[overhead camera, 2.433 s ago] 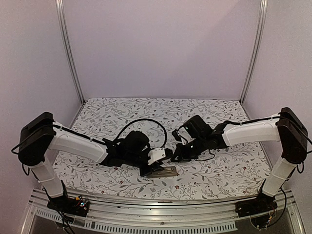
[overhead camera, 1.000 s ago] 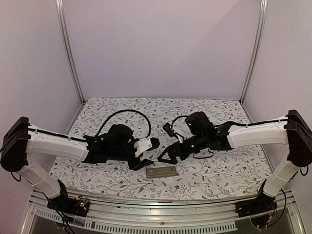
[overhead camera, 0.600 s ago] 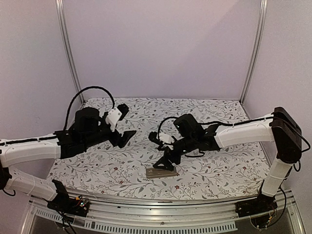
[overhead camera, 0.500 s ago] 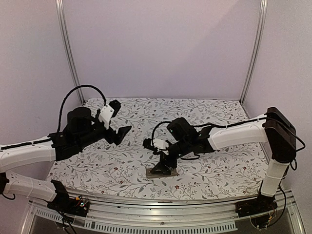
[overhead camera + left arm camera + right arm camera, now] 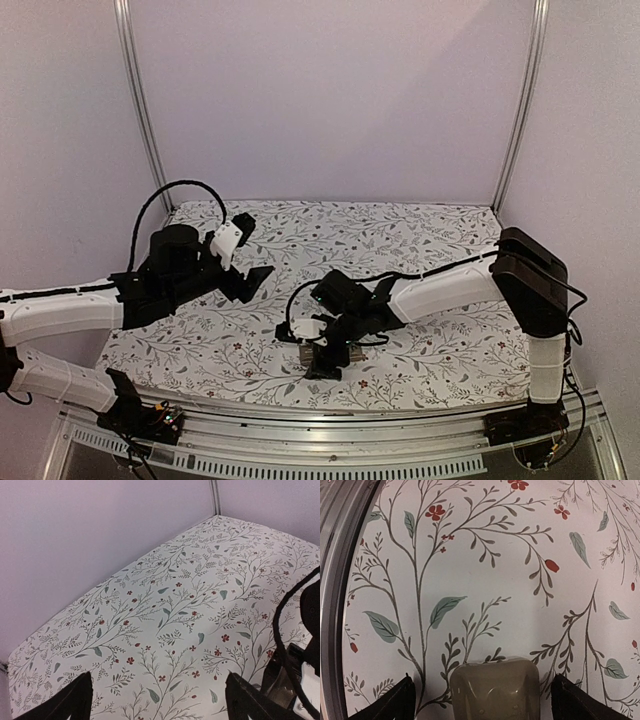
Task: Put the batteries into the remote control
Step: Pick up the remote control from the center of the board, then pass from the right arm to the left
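The remote control (image 5: 495,690) lies at the counter's (image 5: 450,360) 6 o'clock edge between the right end effector's (image 5: 325,358) wide fingers, while the left end effector (image 5: 255,280), wide and empty, hovers toward 9 o'clock.

— Can't see much of the remote control (image 5: 495,692): cropped by the bottom edge at the right wrist.
— Same from above, mostly buried under the right gripper (image 5: 326,362). Can't tell face from back.
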Controlling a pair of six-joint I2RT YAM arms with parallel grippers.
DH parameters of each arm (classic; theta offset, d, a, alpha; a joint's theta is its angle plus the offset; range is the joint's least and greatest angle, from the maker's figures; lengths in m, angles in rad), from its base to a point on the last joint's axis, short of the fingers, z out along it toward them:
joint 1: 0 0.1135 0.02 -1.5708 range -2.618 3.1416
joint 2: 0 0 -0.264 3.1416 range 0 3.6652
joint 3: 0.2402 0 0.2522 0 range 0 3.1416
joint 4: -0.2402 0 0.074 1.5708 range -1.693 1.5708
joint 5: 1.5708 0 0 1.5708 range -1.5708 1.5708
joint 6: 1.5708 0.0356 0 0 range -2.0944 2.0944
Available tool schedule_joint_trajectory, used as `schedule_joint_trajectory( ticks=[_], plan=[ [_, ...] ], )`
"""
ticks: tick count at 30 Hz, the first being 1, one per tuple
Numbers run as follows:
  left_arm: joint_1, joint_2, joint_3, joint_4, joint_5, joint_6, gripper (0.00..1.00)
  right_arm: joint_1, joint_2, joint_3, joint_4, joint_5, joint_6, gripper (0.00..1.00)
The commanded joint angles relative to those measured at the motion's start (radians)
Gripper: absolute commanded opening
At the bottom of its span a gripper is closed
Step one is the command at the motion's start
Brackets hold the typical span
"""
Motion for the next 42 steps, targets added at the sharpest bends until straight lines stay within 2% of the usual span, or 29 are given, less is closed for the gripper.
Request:
schedule_joint_trajectory(
  ticks=[1, 4, 5, 7, 11, 16, 21, 26, 27, 29, 32, 35, 39, 42],
  plan=[
    [0.009, 0.000, 0.019, 0.002, 0.013, -0.005, 0.92, 0.004, 0.023, 0.007, -0.027, 0.048, -0.004, 0.90],
    [0.009, 0.002, 0.020, 0.004, 0.006, -0.002, 0.92, 0.004, 0.035, 0.015, -0.042, 0.050, -0.003, 0.77],
    [0.008, 0.002, 0.020, 0.004, 0.004, -0.001, 0.91, 0.004, 0.037, 0.018, -0.046, 0.052, -0.003, 0.65],
    [0.009, 0.001, 0.019, 0.007, 0.005, 0.001, 0.92, 0.004, 0.040, 0.025, -0.051, 0.067, 0.006, 0.49],
    [0.008, 0.002, 0.018, 0.014, 0.011, 0.004, 0.91, 0.005, 0.027, 0.039, -0.055, 0.068, 0.020, 0.38],
    [0.010, -0.010, 0.010, 0.028, 0.030, 0.002, 0.91, -0.002, 0.001, 0.080, -0.055, 0.047, 0.056, 0.32],
    [0.015, -0.059, -0.020, 0.078, 0.066, -0.001, 0.91, -0.063, -0.085, 0.120, 0.011, 0.017, 0.182, 0.24],
    [0.017, -0.137, -0.073, 0.191, 0.054, -0.040, 0.90, -0.160, -0.227, 0.108, 0.196, 0.078, 0.455, 0.25],
    [0.017, -0.146, -0.087, 0.227, 0.056, -0.060, 0.88, -0.169, -0.270, 0.093, 0.262, 0.100, 0.544, 0.25],
    [0.018, -0.143, -0.103, 0.302, 0.101, -0.101, 0.84, -0.174, -0.330, 0.051, 0.408, 0.160, 0.612, 0.25],
    [0.006, -0.073, -0.045, 0.362, 0.144, -0.189, 0.82, -0.174, -0.401, 0.005, 0.604, 0.265, 0.673, 0.25],
    [-0.032, 0.028, 0.069, 0.351, 0.150, -0.234, 0.82, -0.174, -0.413, 0.010, 0.664, 0.369, 0.720, 0.25],
    [-0.096, 0.139, 0.158, 0.409, 0.088, -0.227, 0.92, -0.166, -0.422, 0.011, 0.731, 0.439, 0.823, 0.23],
    [-0.102, 0.174, 0.179, 0.499, 0.073, -0.266, 0.96, -0.121, -0.423, 0.034, 0.748, 0.525, 0.788, 0.24]
  ],
)
